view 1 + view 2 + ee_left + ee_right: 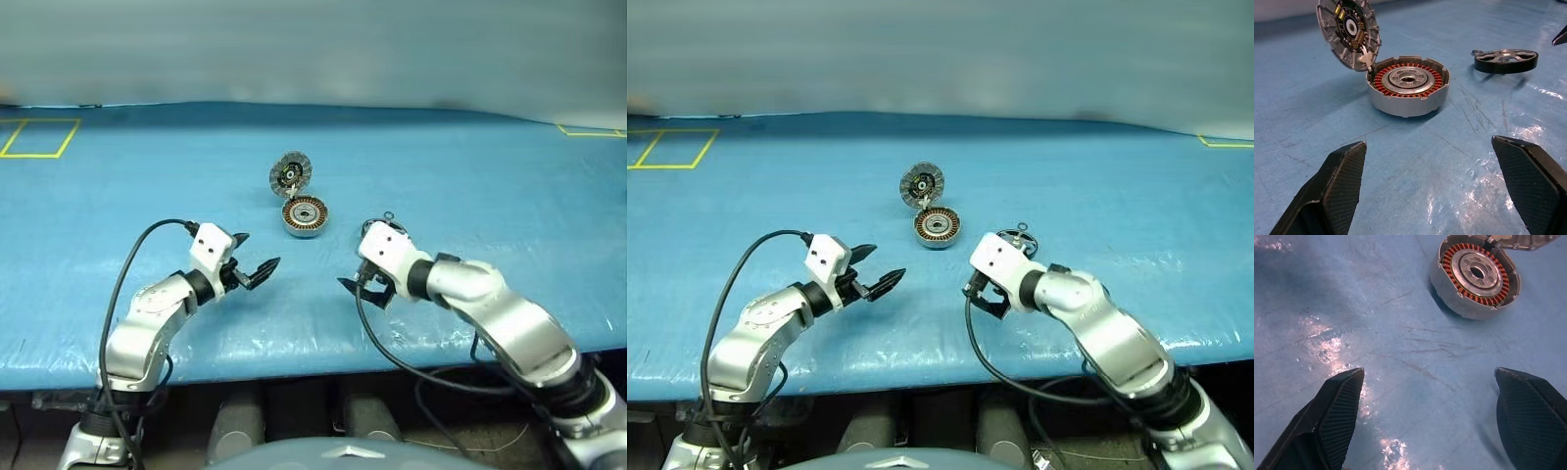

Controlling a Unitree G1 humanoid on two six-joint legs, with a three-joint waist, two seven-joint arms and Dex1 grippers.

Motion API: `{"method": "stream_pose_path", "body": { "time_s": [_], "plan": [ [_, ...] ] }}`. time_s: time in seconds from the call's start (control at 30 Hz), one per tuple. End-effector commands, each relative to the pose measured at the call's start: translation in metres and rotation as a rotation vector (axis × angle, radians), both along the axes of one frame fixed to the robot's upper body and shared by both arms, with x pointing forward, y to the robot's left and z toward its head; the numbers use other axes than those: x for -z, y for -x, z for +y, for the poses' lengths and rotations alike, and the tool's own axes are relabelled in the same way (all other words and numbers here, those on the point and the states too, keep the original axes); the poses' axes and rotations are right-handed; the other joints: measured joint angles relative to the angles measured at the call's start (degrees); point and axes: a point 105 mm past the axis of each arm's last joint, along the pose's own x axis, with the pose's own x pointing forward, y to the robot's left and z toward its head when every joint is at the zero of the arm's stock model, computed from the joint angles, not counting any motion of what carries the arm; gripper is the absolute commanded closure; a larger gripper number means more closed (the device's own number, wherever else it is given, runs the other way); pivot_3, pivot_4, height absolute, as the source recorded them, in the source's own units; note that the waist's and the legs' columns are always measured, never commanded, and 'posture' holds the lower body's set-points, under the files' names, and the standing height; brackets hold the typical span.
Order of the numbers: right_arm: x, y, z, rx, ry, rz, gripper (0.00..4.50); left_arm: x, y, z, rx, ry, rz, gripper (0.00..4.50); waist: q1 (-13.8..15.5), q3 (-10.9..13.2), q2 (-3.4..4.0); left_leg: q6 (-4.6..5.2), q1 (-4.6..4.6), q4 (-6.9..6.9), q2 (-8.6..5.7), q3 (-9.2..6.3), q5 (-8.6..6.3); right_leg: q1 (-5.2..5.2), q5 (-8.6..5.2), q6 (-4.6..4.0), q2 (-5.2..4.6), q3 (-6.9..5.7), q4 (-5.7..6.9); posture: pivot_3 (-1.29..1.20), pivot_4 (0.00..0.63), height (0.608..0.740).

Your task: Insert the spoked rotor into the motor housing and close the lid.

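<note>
No brand, label or readable writing is seen on any part; small gold and dark components on the inner face of the lid (1348, 30) are visible, but any marks on them are too small to be made out. The motor housing (1408, 85) is taken as the landmark: it is set open side up on the blue table cover (470, 176), with its ring of copper-brown coils and silver hub exposed. The lid is hinged at the housing's far edge and is stood open, tilted up and back, its ribbed inner face turned toward the robot. The spoked rotor (1506, 60) is laid flat on the cover near the housing, on the robot's right of it and apart from it; in the head views it is largely hidden behind the right arm's wrist, with part of its rim, spokes and a small ring left showing. The left gripper (253, 266) is held nearer the robot than the housing and to its left, jaws spread wide and empty. The right gripper (364, 291) is held nearer the robot and to the housing's right, jaws likewise spread wide with nothing between them. The cover is scuffed, wrinkled and glossy in patches. Yellow tape lines (39, 137) are laid far beyond the housing at both sides, and a pale wall is seen behind.
</note>
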Motion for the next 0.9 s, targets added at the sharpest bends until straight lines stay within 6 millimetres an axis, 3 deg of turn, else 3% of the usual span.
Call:
{"method": "stream_pose_path", "body": {
  "time_s": [0.03, 0.2, 0.43, 0.9],
  "plan": [
    [-0.015, -0.021, 0.017, -0.091, 0.038, -0.053, 0.00, -0.003, 0.006, 0.001, -0.004, 0.023, -0.046, 0.05, -0.1, 0.0, -0.01, 0.00, -0.03, 0.00, 0.00, -0.03, 0.00, 0.00, 0.00, 0.00, 0.01, -0.02, -0.01, 0.00, 0.150, 0.740],
    [-0.018, -0.055, 0.040, -0.118, 0.057, -0.056, 0.00, 0.012, 0.021, 0.001, 0.013, -0.055, -0.046, 0.05, 0.3, 0.0, -0.02, 0.01, -0.06, -0.02, 0.00, 0.01, -0.01, 0.01, 0.05, -0.10, 0.06, -0.01, 0.00, 0.00, 0.150, 0.740],
    [-0.019, -0.077, 0.065, -0.181, 0.062, -0.025, 0.00, 0.018, 0.034, 0.000, 0.029, -0.040, -0.012, 0.05, 0.3, 0.0, -0.01, 0.05, -0.08, 0.03, 0.01, 0.10, -0.03, -0.01, 0.09, -0.04, -0.02, -0.03, 0.00, 0.00, 0.150, 0.740],
    [0.004, -0.100, 0.066, -0.162, 0.092, 0.018, 0.00, 0.020, 0.038, 0.001, 0.004, -0.036, -0.019, 0.05, 0.1, 0.0, 0.04, 0.04, -0.06, -0.01, 0.02, 0.16, -0.03, -0.04, 0.10, -0.06, -0.02, -0.04, 0.04, 0.00, 0.150, 0.740]
  ]
}}
